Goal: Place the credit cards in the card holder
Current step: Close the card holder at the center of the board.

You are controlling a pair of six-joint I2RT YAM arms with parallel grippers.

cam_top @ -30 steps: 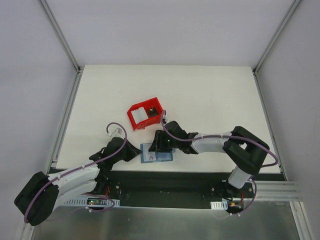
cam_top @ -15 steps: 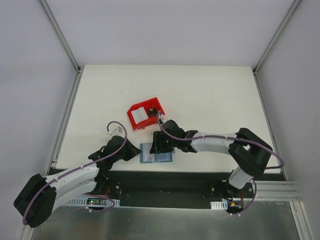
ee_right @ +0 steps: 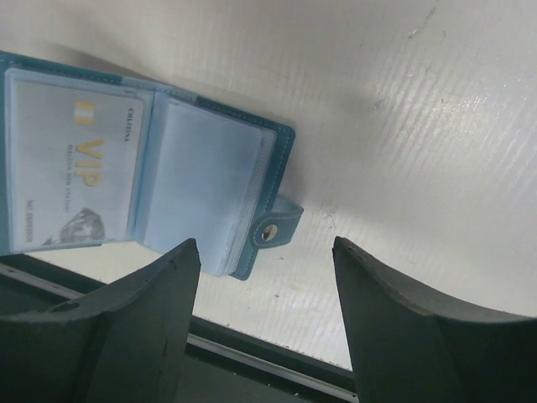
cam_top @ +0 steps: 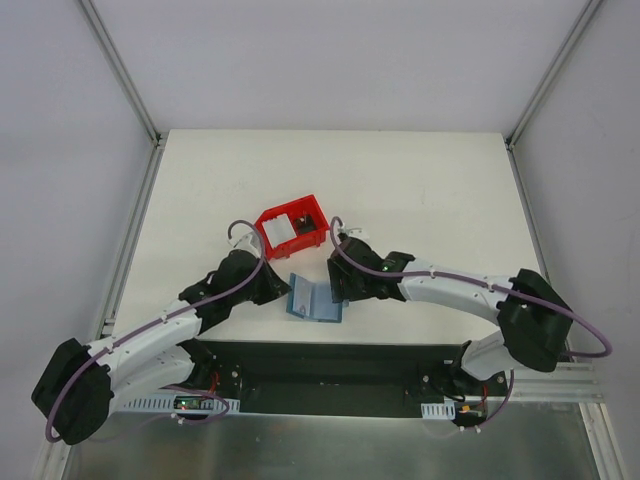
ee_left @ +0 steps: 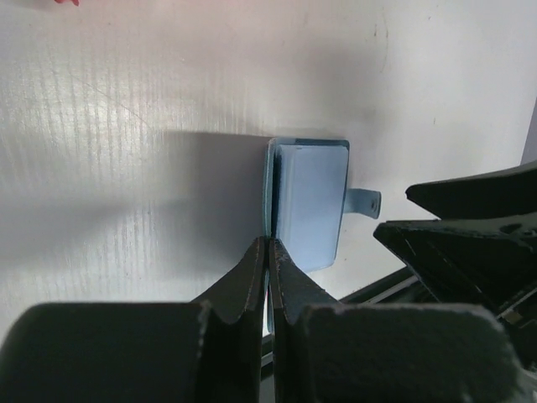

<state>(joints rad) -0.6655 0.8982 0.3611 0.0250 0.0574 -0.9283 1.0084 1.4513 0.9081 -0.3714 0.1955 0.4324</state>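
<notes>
The teal card holder [cam_top: 316, 301] lies open near the table's front edge. In the right wrist view it [ee_right: 210, 185] shows clear pockets, a pale "VIP" credit card [ee_right: 71, 176] in the left pocket and a snap tab [ee_right: 273, 227]. My left gripper [cam_top: 283, 290] is shut on the holder's thin left cover edge [ee_left: 270, 189], which stands raised. My right gripper [cam_top: 338, 285] is open and empty just right of the holder; in its own view it [ee_right: 264, 245] hangs over the snap tab. A white card [cam_top: 280, 232] and a dark card [cam_top: 304, 222] lie in the red bin.
The red plastic bin [cam_top: 291, 208] stands just behind the holder, between the two arms. The black rail at the table's front edge [cam_top: 330, 350] runs right below the holder. My right gripper's fingers [ee_left: 470, 227] show close beside the holder in the left wrist view.
My left arm has risen with the holder's left cover, lifting it. My right gripper has drawn back to the right, off the holder.
</notes>
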